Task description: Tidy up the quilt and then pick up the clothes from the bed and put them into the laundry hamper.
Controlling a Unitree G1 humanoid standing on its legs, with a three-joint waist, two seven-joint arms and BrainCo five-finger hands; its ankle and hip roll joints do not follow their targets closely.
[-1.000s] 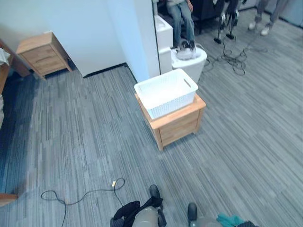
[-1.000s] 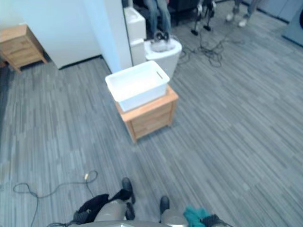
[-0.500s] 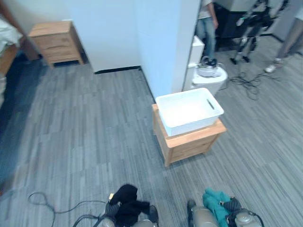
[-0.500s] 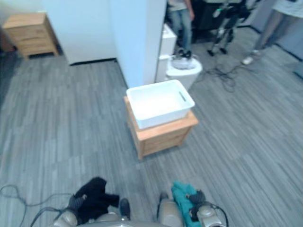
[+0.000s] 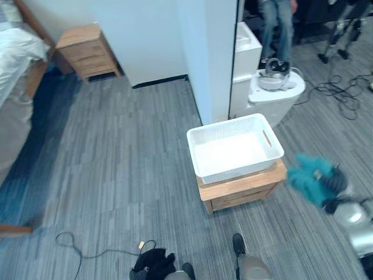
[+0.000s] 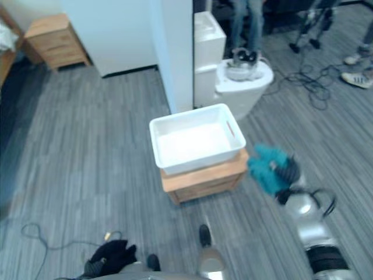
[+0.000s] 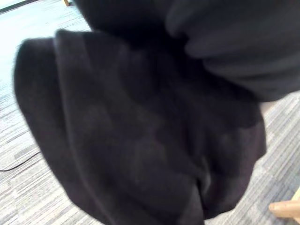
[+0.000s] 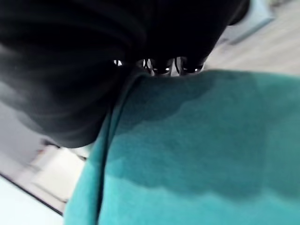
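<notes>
The right hand (image 5: 333,188) grips the teal garment (image 5: 308,177) at the frame's right, just beside the white hamper (image 5: 233,147) at centre. The left hand (image 6: 98,265) clutches the black garment (image 6: 113,254) at the bottom edge. Opening this early would likely drop the teal cloth outside the rim.

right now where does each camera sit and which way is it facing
Left eye view: on the head, looking down at the white hamper on its wooden stand; right hand carries the teal garment.
Right eye view: beside it, same downward look; left hand low with the black garment.
Left wrist view: on the left wrist, looking along the hand into the black garment.
Right wrist view: on the right wrist, looking into the teal garment.
Both eye views share the hamper.
</notes>
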